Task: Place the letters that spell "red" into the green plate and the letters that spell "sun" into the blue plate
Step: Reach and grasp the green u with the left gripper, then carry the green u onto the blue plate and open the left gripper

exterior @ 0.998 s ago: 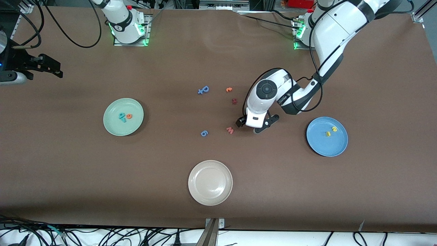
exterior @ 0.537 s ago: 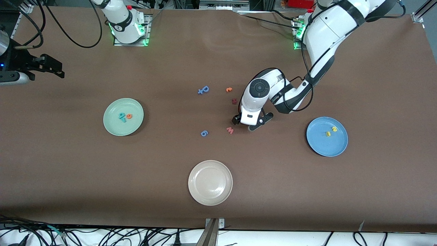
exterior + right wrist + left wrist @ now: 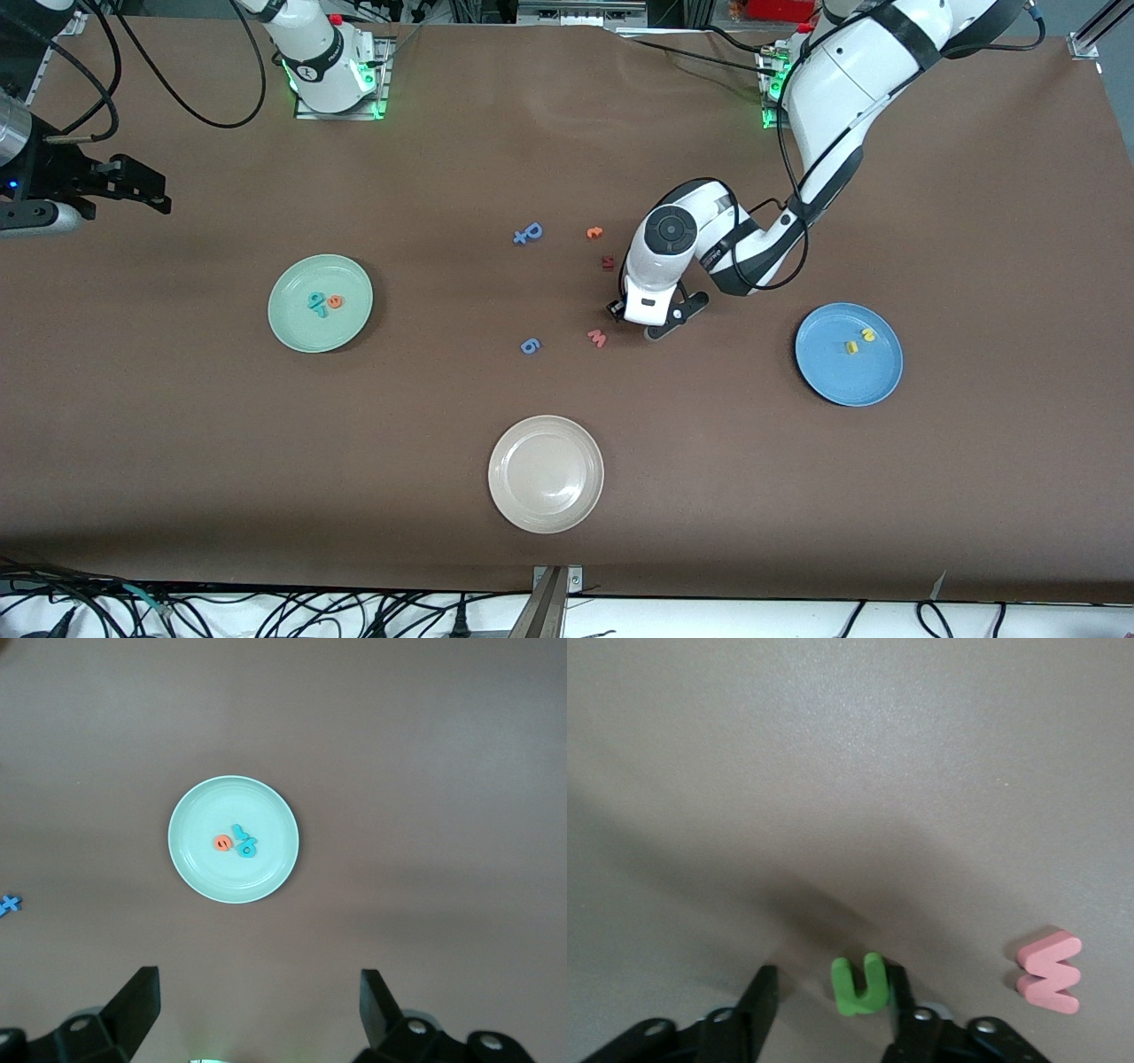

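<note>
My left gripper (image 3: 638, 323) (image 3: 831, 983) is down at the table with its jaws around the green arch-shaped letter (image 3: 859, 988). One finger touches the letter and the other stands apart from it, so the gripper is open. In the front view the hand hides this letter. Two yellow letters (image 3: 859, 341) lie in the blue plate (image 3: 833, 377). The green plate (image 3: 301, 335) (image 3: 199, 815) holds the orange "e" (image 3: 335, 302) (image 3: 223, 843) and teal letters (image 3: 316, 302) (image 3: 245, 844). My right gripper (image 3: 146, 190) (image 3: 257, 992) hangs open and empty high at the right arm's end of the table.
A pink "w" (image 3: 597, 338) (image 3: 1050, 972) lies close beside my left gripper. Three blue letters (image 3: 528, 233) (image 3: 530, 346), an orange letter (image 3: 594, 232) and a dark red one (image 3: 608, 262) lie mid-table. A cream plate (image 3: 546, 496) sits nearest the front camera.
My left gripper has shifted toward the pink "w" and come down over the green letter, and its jaws have narrowed. The right gripper has drifted slightly.
</note>
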